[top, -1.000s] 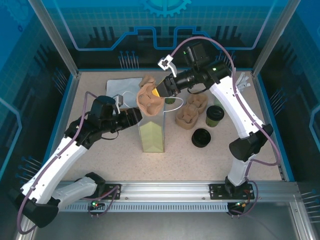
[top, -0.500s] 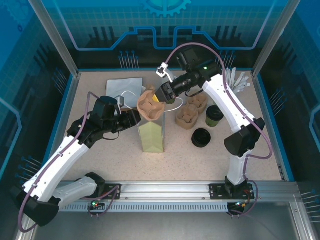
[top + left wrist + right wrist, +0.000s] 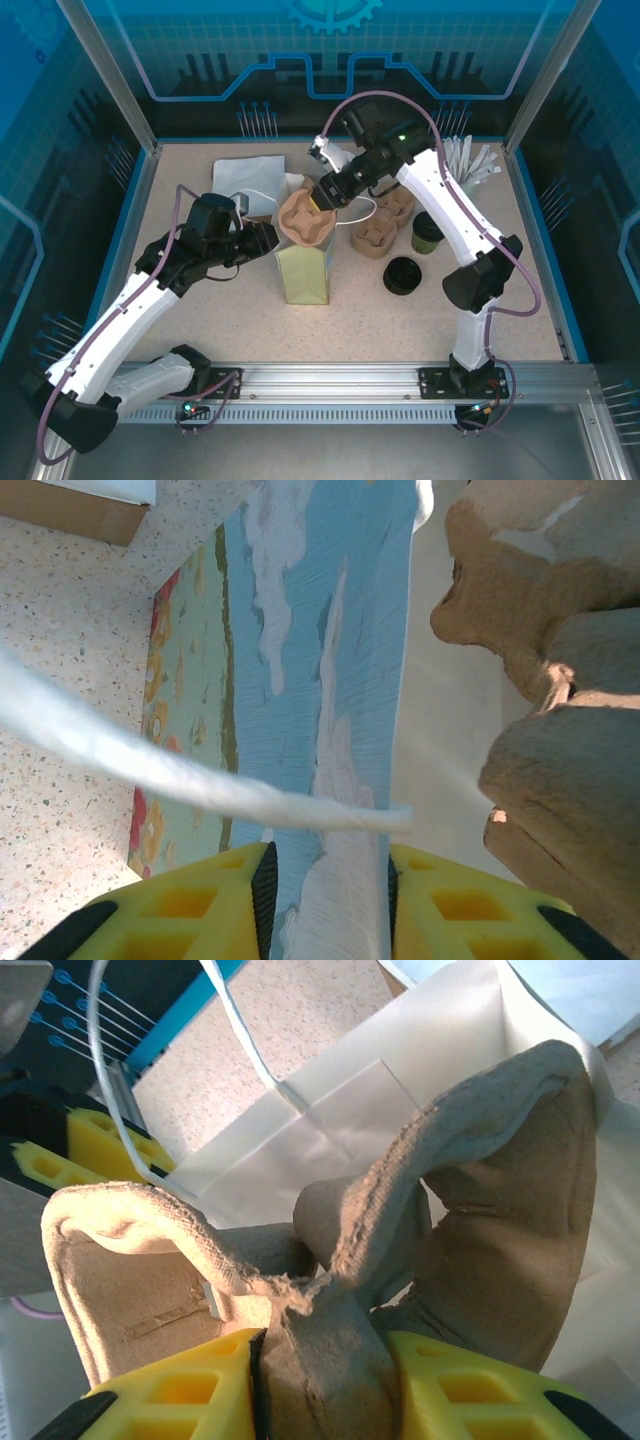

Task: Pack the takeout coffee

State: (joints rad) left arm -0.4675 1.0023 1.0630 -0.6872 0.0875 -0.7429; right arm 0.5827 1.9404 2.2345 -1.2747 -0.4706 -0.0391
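Speckled tabletop (image 3: pixel 200 320); right tool (image 3: pixel 325 1352) tight on pulp tray (image 3: pixel 500 1210), left tool (image 3: pixel 326 885) on bag (image 3: pixel 320 680).

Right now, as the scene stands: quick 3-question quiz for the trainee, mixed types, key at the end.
1. True or false: the coffee cup is already inside the paper bag.
2. What is the right gripper clamped on? A) the straws B) a pulp tray C) a black lid
3. Fill in: the left gripper pinches the bag's ____.
Key: 1 false, the cup stands on the table, to the right of the bag. 2 B, held over the bag's mouth. 3 wall.
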